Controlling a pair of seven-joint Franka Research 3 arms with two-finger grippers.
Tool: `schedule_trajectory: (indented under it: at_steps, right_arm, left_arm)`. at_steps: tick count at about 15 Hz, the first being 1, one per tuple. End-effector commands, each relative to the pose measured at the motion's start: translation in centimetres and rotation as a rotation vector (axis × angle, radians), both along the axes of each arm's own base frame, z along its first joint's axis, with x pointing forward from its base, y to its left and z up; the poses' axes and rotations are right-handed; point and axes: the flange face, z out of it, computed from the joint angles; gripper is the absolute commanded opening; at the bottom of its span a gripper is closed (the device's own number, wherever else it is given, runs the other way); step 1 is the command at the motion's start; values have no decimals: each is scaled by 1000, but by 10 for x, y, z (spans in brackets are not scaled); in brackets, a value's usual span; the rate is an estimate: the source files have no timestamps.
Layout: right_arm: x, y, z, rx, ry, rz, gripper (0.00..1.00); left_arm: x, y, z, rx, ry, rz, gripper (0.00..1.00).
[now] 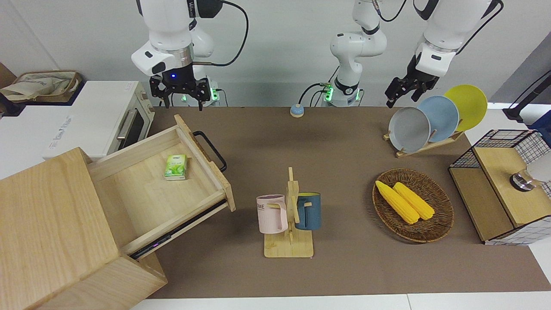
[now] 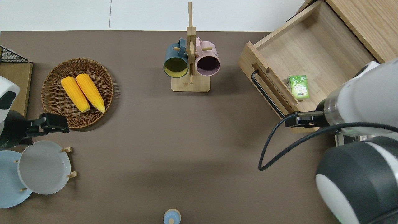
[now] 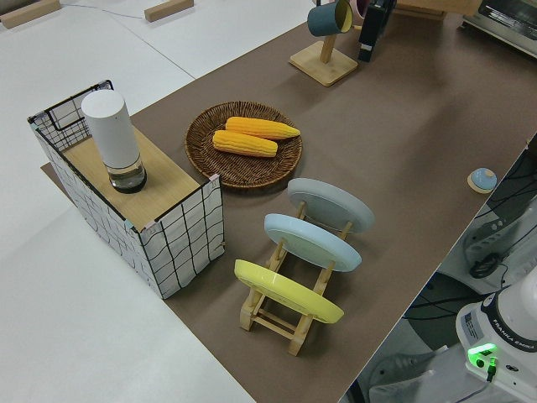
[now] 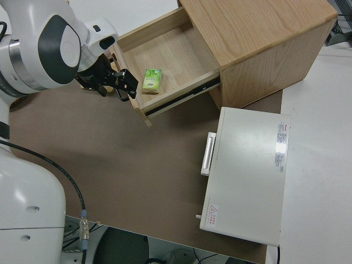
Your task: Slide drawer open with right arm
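Front view: pale wooden drawer pulled out of its cabinet at the right arm's end of the tabletop, black bar handle facing the table's middle, right tool with fingers apart; overhead view: drawer lying diagonally, green packet inside; left arm parked, tool fingers unclear.

2 corn cobs, 3 plates, 2 mugs, 1 drawer, 1 green packet

The drawer projects from the cabinet at the right arm's end of the table; a packet lies in it, near its front. The toaster oven stands beside the cabinet, nearer the robots. The mug rack stands between the drawer and the corn basket.
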Motion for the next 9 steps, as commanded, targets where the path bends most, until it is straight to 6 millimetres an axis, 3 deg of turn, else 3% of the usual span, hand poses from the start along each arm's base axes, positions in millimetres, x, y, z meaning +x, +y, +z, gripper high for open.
schedule_trajectory:
  at_steps: [1,4,9]
  right_arm:
    - [0,-29,14,91,-20,-11,985]
    - [2,-46,15,123,-18,-50,985]
    - [3,-47,18,116,-23,-47,985]
  left_arm:
    - [-4,2,5,-1,5,-6,993]
    - [-4,2,5,-1,3,-6,993]
    - [-4,2,5,-1,3,-6,993]
